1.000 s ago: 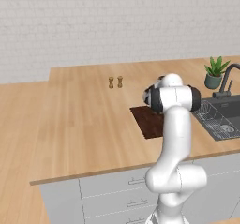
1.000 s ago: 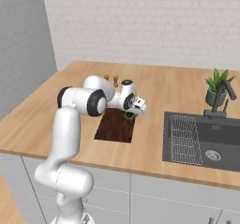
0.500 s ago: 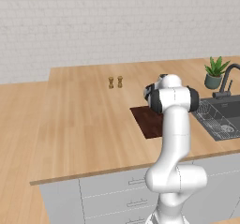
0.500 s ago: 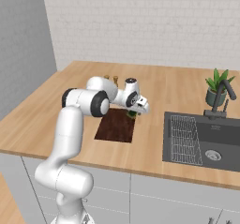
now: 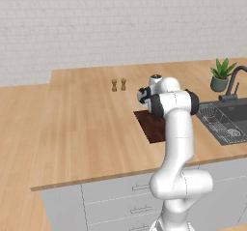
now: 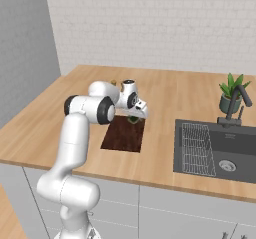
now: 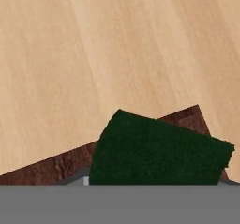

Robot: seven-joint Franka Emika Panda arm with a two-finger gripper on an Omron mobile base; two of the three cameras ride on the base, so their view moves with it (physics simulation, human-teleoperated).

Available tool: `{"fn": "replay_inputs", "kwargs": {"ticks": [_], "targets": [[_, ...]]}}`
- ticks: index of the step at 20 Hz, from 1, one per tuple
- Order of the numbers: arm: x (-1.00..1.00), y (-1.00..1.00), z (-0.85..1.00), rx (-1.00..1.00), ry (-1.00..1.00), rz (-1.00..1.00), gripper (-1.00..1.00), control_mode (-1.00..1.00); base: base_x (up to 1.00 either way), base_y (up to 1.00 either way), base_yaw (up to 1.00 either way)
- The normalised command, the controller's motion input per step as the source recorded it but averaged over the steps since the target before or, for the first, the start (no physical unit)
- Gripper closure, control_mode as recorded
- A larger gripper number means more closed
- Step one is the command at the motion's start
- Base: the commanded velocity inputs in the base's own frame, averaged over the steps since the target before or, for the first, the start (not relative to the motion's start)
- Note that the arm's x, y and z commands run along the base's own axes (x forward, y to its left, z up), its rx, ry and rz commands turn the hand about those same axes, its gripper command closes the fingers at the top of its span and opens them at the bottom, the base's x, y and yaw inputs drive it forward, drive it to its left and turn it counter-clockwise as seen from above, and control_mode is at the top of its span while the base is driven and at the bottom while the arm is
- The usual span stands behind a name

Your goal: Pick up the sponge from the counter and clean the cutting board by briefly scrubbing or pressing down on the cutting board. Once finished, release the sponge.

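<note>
The dark green sponge (image 7: 157,150) sits low in the hand view, directly in front of the hand. My gripper (image 6: 135,115) is shut on the sponge (image 6: 133,119), which hangs just above the far edge of the cutting board (image 6: 122,135). The board is a flat reddish-brown rectangle lying on the light-wood counter (image 6: 165,98), and its corner (image 7: 42,171) shows under the sponge. In the left base view my arm hides much of the cutting board (image 5: 152,126), and the hand is turned away behind the wrist.
A black sink (image 6: 220,148) with a wire rack lies to the right of the board, with a dark faucet (image 6: 237,103) and a potted plant (image 6: 230,95) behind it. Two small shakers (image 5: 118,84) stand on the counter (image 5: 87,128) beyond the board.
The hand has shifted a little along the far edge of the board with the sponge in it, and the jaws have stayed closed on it. The board has not moved.
</note>
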Motion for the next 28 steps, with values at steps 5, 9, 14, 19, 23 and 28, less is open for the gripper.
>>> {"fn": "replay_inputs", "kwargs": {"ticks": [5, 9, 14, 19, 23, 28], "targets": [[-0.38, 0.61, -0.39, 0.0, 0.07, 0.03, 1.0, -1.0, 0.0, 0.0, 0.0], [-0.15, 0.71, 0.08, 0.01, 0.01, 0.0, 1.0, -1.0, 0.0, 0.0, 0.0], [-0.36, 0.64, -0.33, -0.01, 0.08, 0.01, 1.0, -1.0, 0.0, 0.0, 0.0], [-1.0, 0.22, -0.98, -0.07, 0.04, 0.06, 1.0, -1.0, 0.0, 0.0, 0.0], [-0.21, 0.09, -0.33, 0.01, 0.01, 0.02, 1.0, -1.0, 0.0, 0.0, 0.0], [0.0, 0.35, 0.39, 0.02, 0.0, 0.0, 1.0, -1.0, 0.0, 0.0, 0.0]]}}
